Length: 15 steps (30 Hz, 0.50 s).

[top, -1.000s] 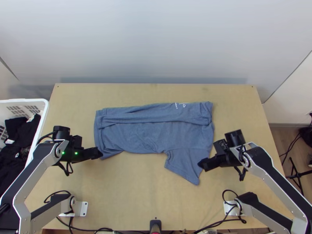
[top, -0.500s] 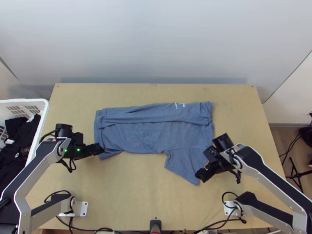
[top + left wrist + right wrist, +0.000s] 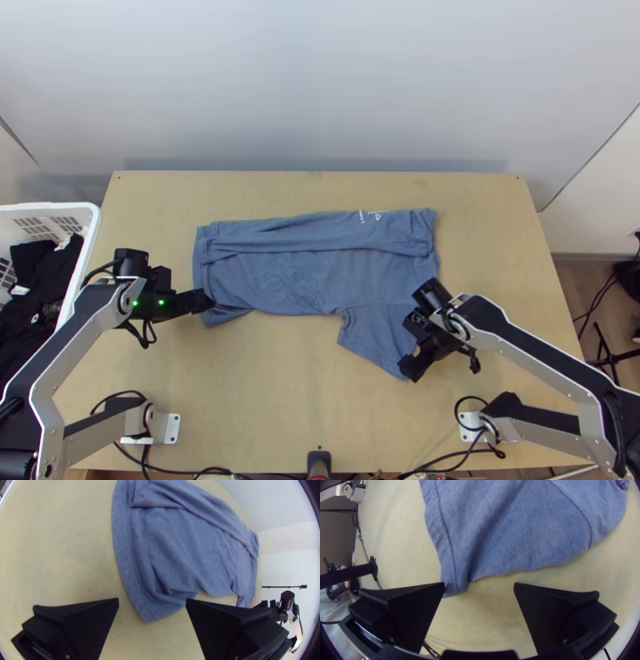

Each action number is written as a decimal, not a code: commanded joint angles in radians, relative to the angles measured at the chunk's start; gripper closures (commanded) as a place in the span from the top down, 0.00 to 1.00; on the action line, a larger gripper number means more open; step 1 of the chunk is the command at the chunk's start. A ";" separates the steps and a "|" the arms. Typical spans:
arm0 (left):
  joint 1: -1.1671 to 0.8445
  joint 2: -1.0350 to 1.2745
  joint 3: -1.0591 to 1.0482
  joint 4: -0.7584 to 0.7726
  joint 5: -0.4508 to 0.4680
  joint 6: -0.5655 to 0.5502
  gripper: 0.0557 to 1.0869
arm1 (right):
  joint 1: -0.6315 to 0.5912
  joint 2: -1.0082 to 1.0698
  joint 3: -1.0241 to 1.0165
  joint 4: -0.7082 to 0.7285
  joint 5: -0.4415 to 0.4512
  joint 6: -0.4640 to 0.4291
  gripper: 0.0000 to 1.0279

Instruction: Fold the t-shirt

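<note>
One light wooden surface [image 3: 264, 384] is spreading across the middle of the top view, with a pale, plain wall [image 3: 320, 80] rising behind its far edge. On the right, a wood-look floor [image 3: 570, 292] is showing, where a black stand [image 3: 604, 352] is standing. A small dark post [image 3: 318, 460] is sitting at the middle of the near edge, and black cables [image 3: 204, 470] are running beside it.

At the left side of the surface, a white plastic basket [image 3: 48, 208] with slotted walls is holding a loose heap of black cloth [image 3: 32, 272].

A blue-grey t-shirt [image 3: 280, 280] is lying across the middle of the surface. Its far part is lying folded over in a long strip, with small white print showing near the right end. A sleeve is pointing toward the near edge on the right.

The left gripper [image 3: 200, 302] is hovering at the hem's near-left corner, its black fingers [image 3: 90, 623] standing wide apart. The right gripper [image 3: 410, 370] is hovering by the tip of the sleeve, its fingers [image 3: 410, 613] also standing wide apart.
</note>
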 commanded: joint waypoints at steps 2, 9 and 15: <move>-0.017 0.017 0.024 0.005 0.000 0.010 0.95 | 0.075 0.028 0.006 0.019 0.007 0.079 0.93; -0.023 0.027 0.020 0.005 0.000 0.008 0.95 | 0.100 0.025 0.049 -0.010 0.005 0.103 0.93; -0.023 0.031 0.011 0.005 0.000 0.012 0.95 | 0.133 0.022 0.058 -0.013 0.005 0.100 0.52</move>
